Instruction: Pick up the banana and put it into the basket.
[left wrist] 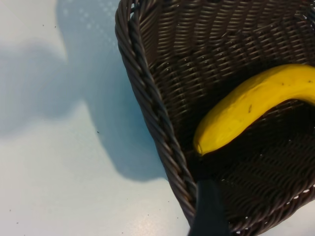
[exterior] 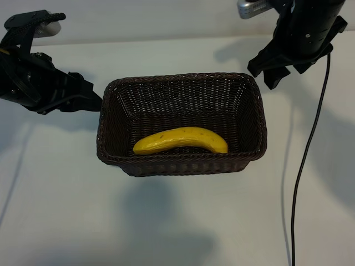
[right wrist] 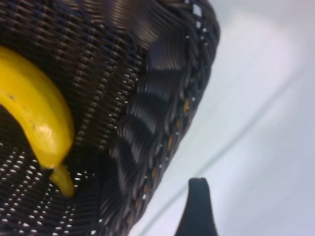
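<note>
Already, the banana (exterior: 181, 139) was seen lying inside the basket (exterior: 180, 83), along its wall toward six o'clock in the exterior view. The left gripper (exterior: 91, 100) was held just beside the basket's nine o'clock end, jaws spread and empty. The right gripper (exterior: 272, 69) was poised above the basket's two o'clock corner, jaws likewise spread, nothing gripped.

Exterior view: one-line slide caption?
Banana lies in the wicker basket; both open grippers, left and right, flank it.
</note>
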### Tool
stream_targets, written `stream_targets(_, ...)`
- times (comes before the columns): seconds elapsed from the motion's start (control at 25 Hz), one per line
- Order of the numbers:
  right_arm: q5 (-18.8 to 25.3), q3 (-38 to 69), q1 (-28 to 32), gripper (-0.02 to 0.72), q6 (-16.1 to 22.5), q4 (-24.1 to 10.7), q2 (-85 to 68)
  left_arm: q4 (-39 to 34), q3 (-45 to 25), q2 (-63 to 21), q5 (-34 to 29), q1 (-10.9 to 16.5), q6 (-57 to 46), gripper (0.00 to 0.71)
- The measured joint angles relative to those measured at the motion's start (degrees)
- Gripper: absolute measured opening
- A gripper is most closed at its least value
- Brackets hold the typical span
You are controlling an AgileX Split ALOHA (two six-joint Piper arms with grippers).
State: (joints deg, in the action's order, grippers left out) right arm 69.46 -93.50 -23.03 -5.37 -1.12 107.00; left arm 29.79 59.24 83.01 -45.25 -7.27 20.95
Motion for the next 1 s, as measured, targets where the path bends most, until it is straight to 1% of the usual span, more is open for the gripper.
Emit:
stream_targets(0.08,0.0,0.0,0.3,0.579,-0.1,1.1,-0.4,0.0,0.0,0.0,-0.1,0.0,0.0,0.541)
stream_targets(0.16,0.1,0.0,0.4,0.579,-0.6,1.1,-0.5,0.0,0.0,0.0,-0.1,0.0,0.2,0.541)
stream_targets(0.4,0.1,0.0,0.4,0.579,-2.8,5.0,-0.5,0.0,0.0,0.0,-0.1,0.0,0.2,0.541)
stream_targets(0.88,0.1,0.0,0.4,0.579,-3.1,5.6,-0.5,0.0,0.0,0.0,-0.6,0.0,0.2,0.541)
stream_targets(1.0,0.1,0.0,0.4,0.573,-3.1,6.5,-0.5,0.0,0.0,0.0,-0.6,0.0,0.2,0.541)
